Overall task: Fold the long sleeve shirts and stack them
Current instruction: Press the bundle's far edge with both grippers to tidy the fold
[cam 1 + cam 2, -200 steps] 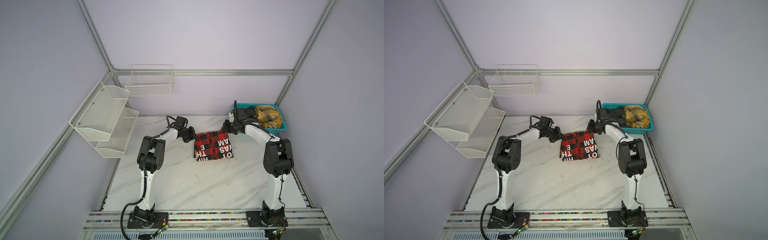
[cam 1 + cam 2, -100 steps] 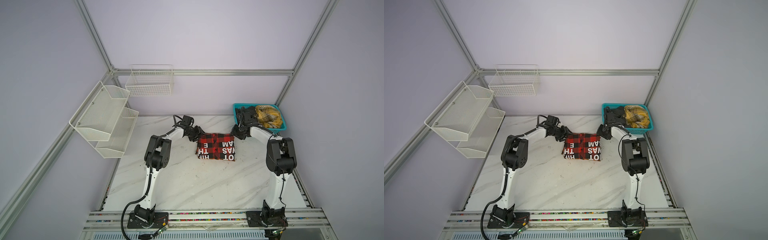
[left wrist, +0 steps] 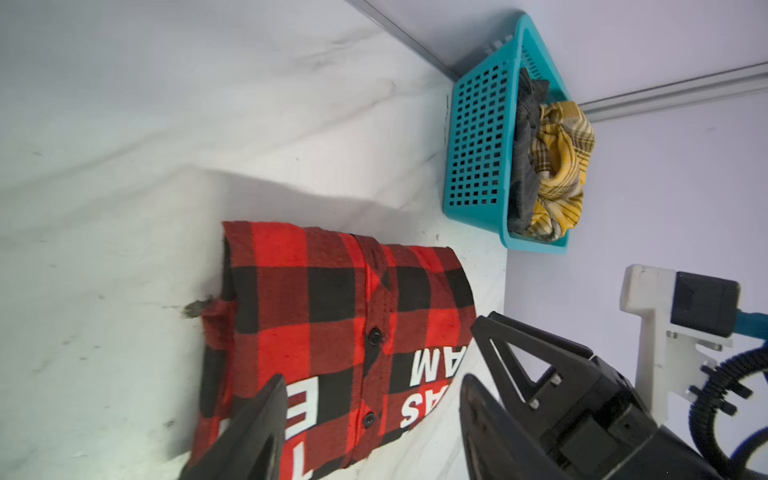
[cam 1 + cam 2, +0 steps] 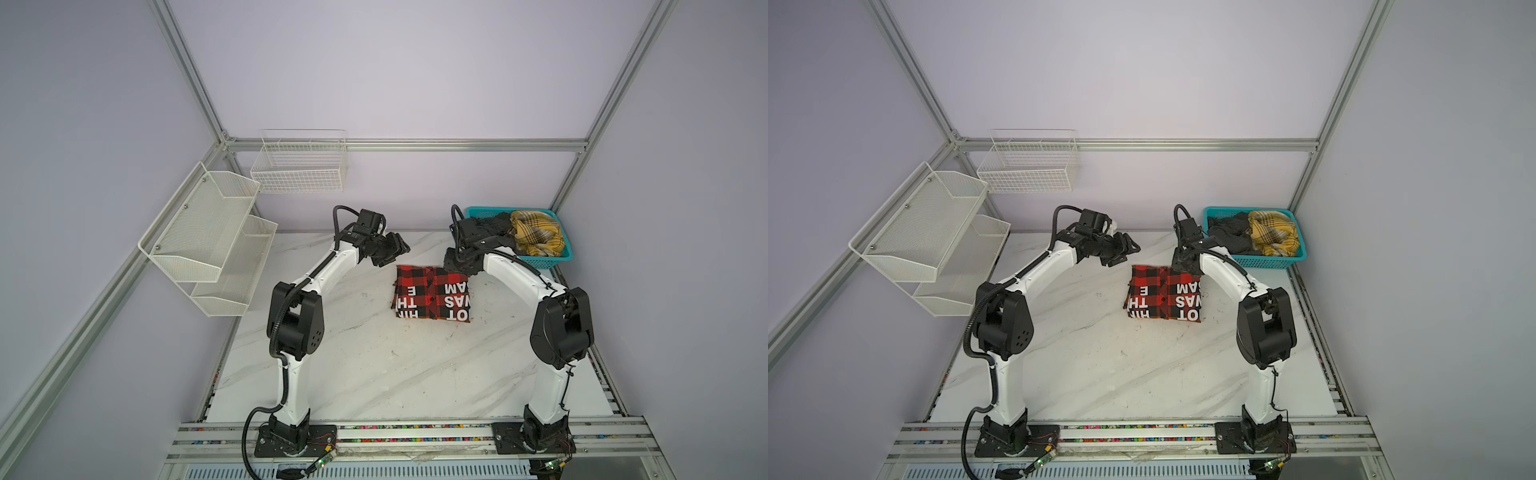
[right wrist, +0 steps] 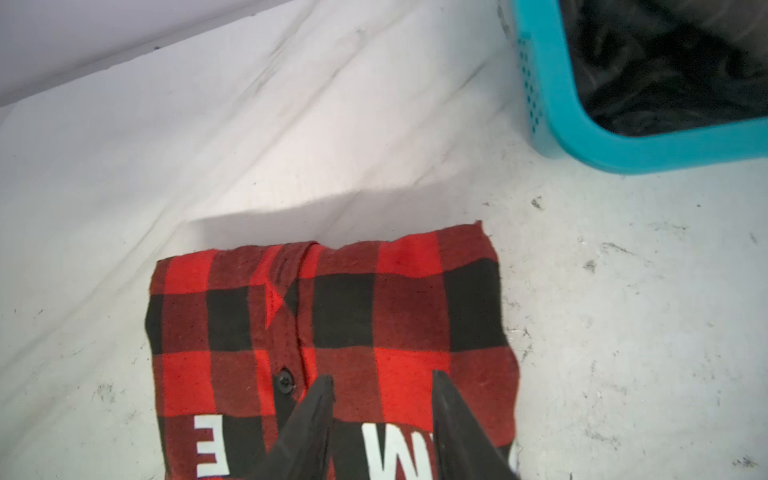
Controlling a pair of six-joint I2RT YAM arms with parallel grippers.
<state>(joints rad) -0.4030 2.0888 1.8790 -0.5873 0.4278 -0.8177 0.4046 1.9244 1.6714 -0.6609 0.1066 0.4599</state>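
Note:
The red-and-black check shirt [image 4: 432, 297] [image 4: 1165, 297] lies folded in a flat rectangle on the marble table, white letters up. My left gripper [image 4: 392, 249] [image 4: 1123, 251] hangs open, up and to the left of the shirt's far left corner, holding nothing. In the left wrist view its jaws [image 3: 374, 380] stand wide, with the shirt [image 3: 345, 324] beyond them. My right gripper [image 4: 457, 266] [image 5: 382, 376] is open just above the shirt's [image 5: 332, 332] far right corner. The yellow plaid shirt [image 4: 538, 237] [image 3: 561, 166] and the dark grey shirt [image 4: 1229, 232] [image 5: 665, 70] lie crumpled in the basket.
The teal basket [image 4: 557, 259] [image 4: 1266, 262] [image 3: 478, 137] stands at the table's far right corner, close behind my right wrist. White mesh shelves [image 4: 208, 232] hang on the left wall. A wire basket [image 4: 299, 166] hangs on the back wall.
Both grippers went from shut to open and let go of the check shirt, which now lies a little further right. My left gripper has lifted.

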